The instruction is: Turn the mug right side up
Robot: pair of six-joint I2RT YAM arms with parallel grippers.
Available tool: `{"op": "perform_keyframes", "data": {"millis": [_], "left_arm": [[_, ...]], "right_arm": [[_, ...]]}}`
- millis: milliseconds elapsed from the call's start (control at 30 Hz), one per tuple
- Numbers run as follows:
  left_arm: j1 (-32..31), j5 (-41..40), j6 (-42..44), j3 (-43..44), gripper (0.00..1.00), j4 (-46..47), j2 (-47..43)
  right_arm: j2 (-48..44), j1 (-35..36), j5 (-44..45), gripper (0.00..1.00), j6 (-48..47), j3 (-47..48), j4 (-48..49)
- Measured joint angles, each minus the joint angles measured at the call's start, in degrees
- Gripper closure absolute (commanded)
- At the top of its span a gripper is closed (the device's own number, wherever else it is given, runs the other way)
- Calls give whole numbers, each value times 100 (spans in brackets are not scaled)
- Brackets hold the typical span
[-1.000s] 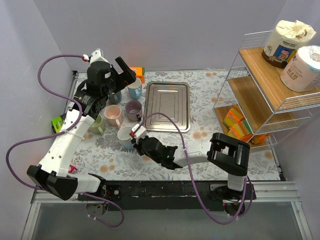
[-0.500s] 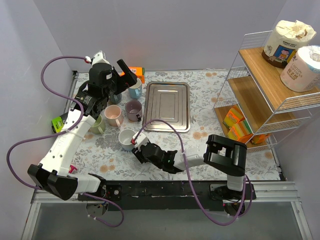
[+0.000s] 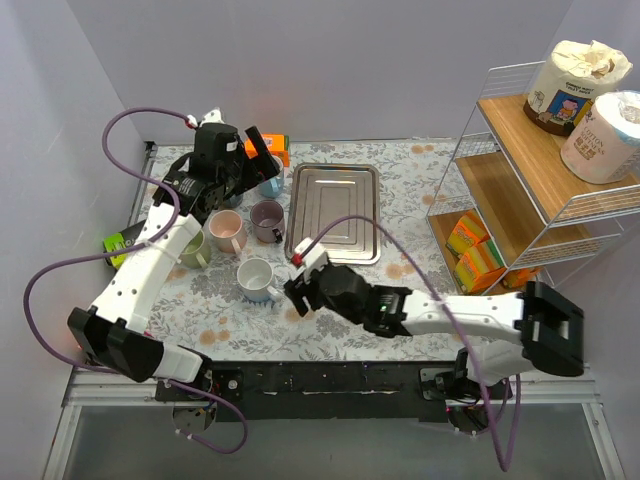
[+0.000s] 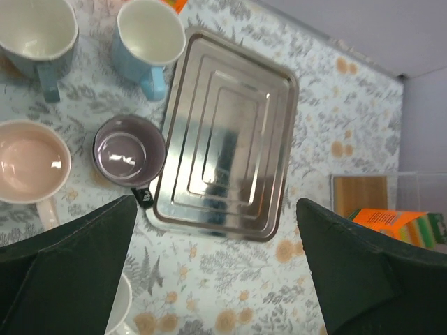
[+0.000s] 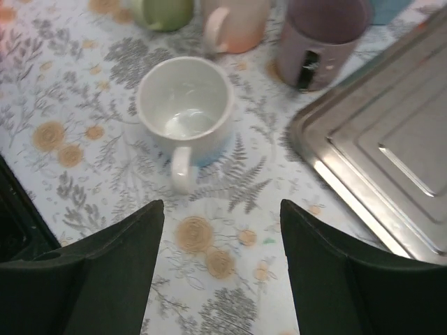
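The white mug [image 3: 256,279] stands right side up on the flowered tablecloth, mouth to the ceiling. In the right wrist view the white mug [image 5: 185,112] shows its empty inside, its handle pointing at the camera. My right gripper [image 3: 297,291] is just right of it, open, with nothing between its fingers; the right gripper [image 5: 222,206] hangs over bare cloth, clear of the handle. My left gripper [image 3: 250,160] hovers high over the back mugs; the left gripper [image 4: 216,204] is open and empty.
A steel tray [image 3: 335,211] lies mid-table. Behind the white mug stand a purple mug [image 3: 267,218], pink mug [image 3: 227,231], green mug [image 3: 194,248] and light blue mug [image 3: 270,178], all upright. A wire shelf rack [image 3: 520,170] fills the right side.
My right gripper has opened, let go of the white mug and drawn back to the right. The mug stays upright. The left arm has shifted slightly to the right.
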Motion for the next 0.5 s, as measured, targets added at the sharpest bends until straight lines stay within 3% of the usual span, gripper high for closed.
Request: {"op": "perform_keyframes", "data": {"millis": [233, 400, 500], "left_arm": [[2, 470, 17, -345, 2, -455, 205], [2, 485, 13, -428, 2, -608, 81], [2, 461, 13, -428, 2, -662, -66]], "right_arm": [[-1766, -1073, 389, 25, 170, -299, -1360], [-1956, -2205, 780, 25, 162, 540, -2645], [-2041, -2756, 920, 25, 96, 1043, -2949]]}}
